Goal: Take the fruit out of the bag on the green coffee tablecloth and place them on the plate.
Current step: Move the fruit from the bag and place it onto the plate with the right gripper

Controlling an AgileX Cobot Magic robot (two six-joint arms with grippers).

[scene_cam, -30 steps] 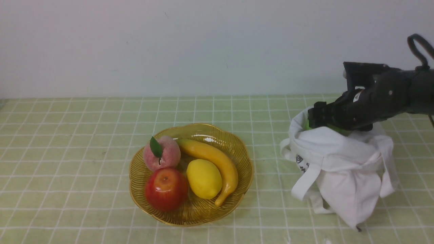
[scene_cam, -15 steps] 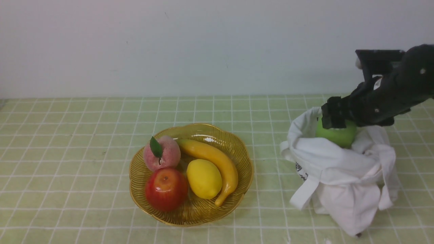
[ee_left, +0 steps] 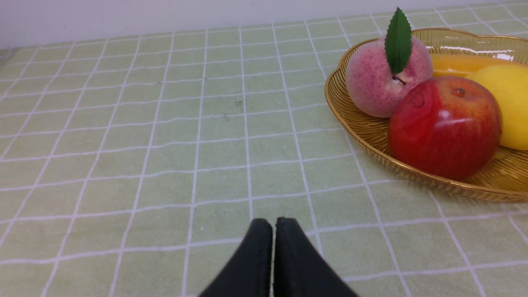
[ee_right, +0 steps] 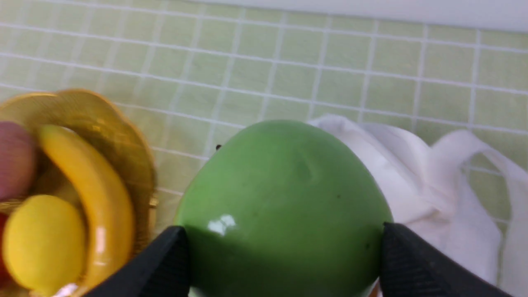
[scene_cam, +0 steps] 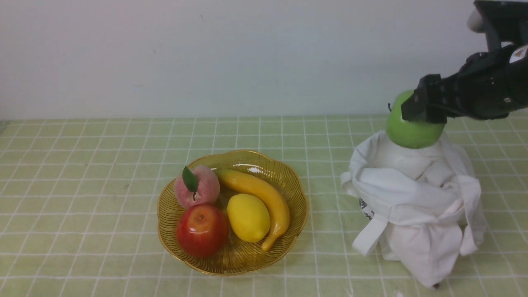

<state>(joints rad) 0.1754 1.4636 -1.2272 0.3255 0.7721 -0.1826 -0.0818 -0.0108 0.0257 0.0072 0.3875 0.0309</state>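
**One glossy round green apple [scene_cam: 408, 134] held over the soft white cloth bag [scene_cam: 416, 194]**

The left end effector [ee_left: 273, 225] hangs clenched and empty over the pale green, white-gridded tablecloth [scene_cam: 82, 165] on the desk. One amber ribbed scalloped plate [scene_cam: 303, 206] carries four fruits: one pink peach [scene_cam: 197, 187], one red apple [scene_cam: 202, 231], one yellow lemon [scene_cam: 247, 218] and one yellow banana [scene_cam: 264, 194]. Right of it, above the bag's mouth, the right end effector [scene_cam: 427, 103] grasps the green apple, whose stem points left.

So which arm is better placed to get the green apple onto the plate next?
Right. The right gripper is shut on the green apple, held above the bag, so it likely only needs to carry it across to the plate. The left gripper is shut, holding nothing, over the tablecloth.
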